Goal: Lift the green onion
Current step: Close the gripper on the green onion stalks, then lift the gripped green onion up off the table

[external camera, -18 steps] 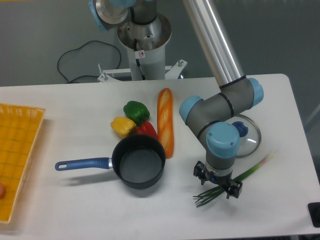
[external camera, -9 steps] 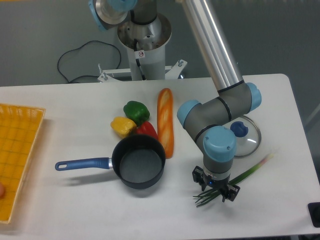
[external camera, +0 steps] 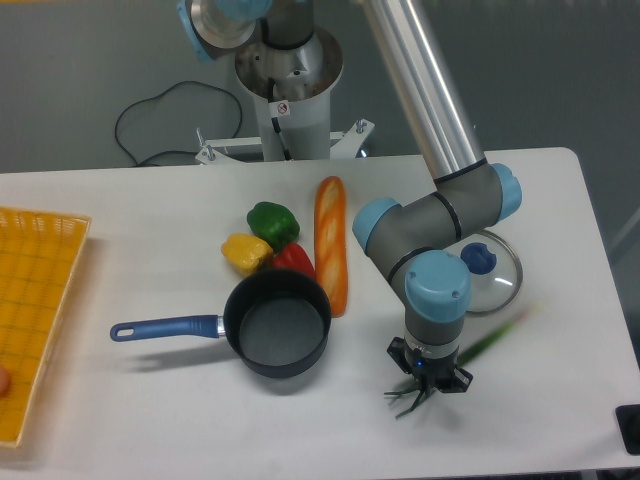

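Now the fingers have narrowed around the green onion, whose pale end blurs, shifted.

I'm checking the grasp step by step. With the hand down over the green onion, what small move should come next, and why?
Probably a short, straight lift. The hand sits low over the green onion near its leafy end, and the stalk looks blurred, as if caught. Whether the fingers are fully closed cannot be told from this view, so lift only a little and watch whether the stalk comes up off the table.
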`<action>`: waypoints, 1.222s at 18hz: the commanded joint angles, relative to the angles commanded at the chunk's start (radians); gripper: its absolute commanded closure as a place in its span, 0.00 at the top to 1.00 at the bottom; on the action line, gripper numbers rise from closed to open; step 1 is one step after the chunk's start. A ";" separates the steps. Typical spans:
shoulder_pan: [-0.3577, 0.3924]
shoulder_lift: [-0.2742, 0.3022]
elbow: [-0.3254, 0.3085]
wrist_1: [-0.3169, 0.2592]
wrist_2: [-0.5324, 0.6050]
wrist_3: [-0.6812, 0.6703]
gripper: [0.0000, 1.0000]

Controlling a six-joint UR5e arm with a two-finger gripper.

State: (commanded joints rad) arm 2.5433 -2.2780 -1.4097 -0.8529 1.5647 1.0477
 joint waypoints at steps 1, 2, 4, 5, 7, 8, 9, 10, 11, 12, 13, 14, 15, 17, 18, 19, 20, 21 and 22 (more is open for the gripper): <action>0.000 0.000 0.000 0.000 0.000 -0.006 0.05; 0.000 0.000 0.000 0.000 0.000 -0.018 0.03; -0.005 0.003 -0.002 0.000 0.000 -0.028 0.02; -0.006 0.008 -0.005 -0.002 0.000 -0.026 0.02; -0.006 0.018 -0.005 -0.002 -0.002 -0.028 0.02; -0.005 0.024 -0.003 0.000 -0.002 -0.031 0.03; -0.005 0.035 -0.003 0.000 -0.003 -0.038 0.03; -0.002 0.046 -0.003 0.000 -0.005 -0.049 0.03; 0.000 0.054 -0.003 0.000 -0.006 -0.057 0.03; 0.000 0.060 -0.002 0.002 -0.006 -0.067 0.03; 0.000 0.063 0.005 0.002 -0.006 -0.078 0.03; 0.000 0.066 0.009 0.002 -0.008 -0.093 0.03; 0.000 0.067 0.015 0.002 -0.008 -0.107 0.03; -0.002 0.083 0.023 0.002 -0.009 -0.121 0.03; -0.002 0.098 0.026 0.002 -0.009 -0.127 0.03; -0.002 0.107 0.026 0.003 -0.011 -0.132 0.03; -0.002 0.118 0.028 0.003 -0.020 -0.138 0.03; -0.002 0.127 0.028 0.003 -0.035 -0.144 0.03; -0.002 0.139 0.028 0.003 -0.050 -0.146 0.03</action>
State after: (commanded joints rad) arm 2.5418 -2.1385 -1.3821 -0.8498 1.5142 0.9020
